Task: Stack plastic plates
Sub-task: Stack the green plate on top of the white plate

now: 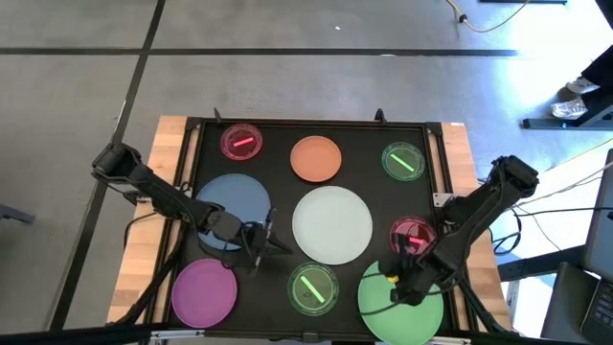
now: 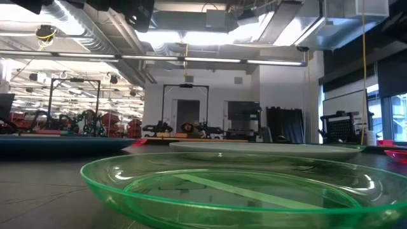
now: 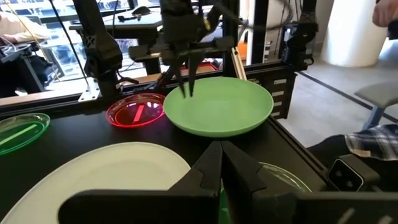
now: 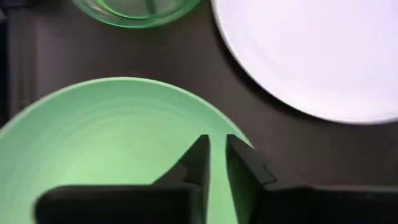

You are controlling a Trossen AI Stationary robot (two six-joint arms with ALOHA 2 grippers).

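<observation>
Nine round plates (image 1: 332, 224) are spread on the counter (image 1: 182, 168), a white one central, a light green one (image 1: 407, 305) at 5 o'clock. The right hand (image 1: 395, 284), fingers nearly together, is held over it. The left hand's (image 1: 273, 245) fingers are pressed together at 8 o'clock.

light green plate (image 1: 412, 302), white plate (image 1: 331, 224)

High view straight down; low view table-level; both share striped green plate (image 1: 313, 287)

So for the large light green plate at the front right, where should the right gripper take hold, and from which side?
At the rim, from above. The light green plate lies flat on the black mat, shallow, with only its raised edge offering a pinch. The right gripper hangs over its edge nearest the white plate, fingers nearly closed; that edge looks clear, so opening there, one finger inside the rim, one outside, seems best.
</observation>
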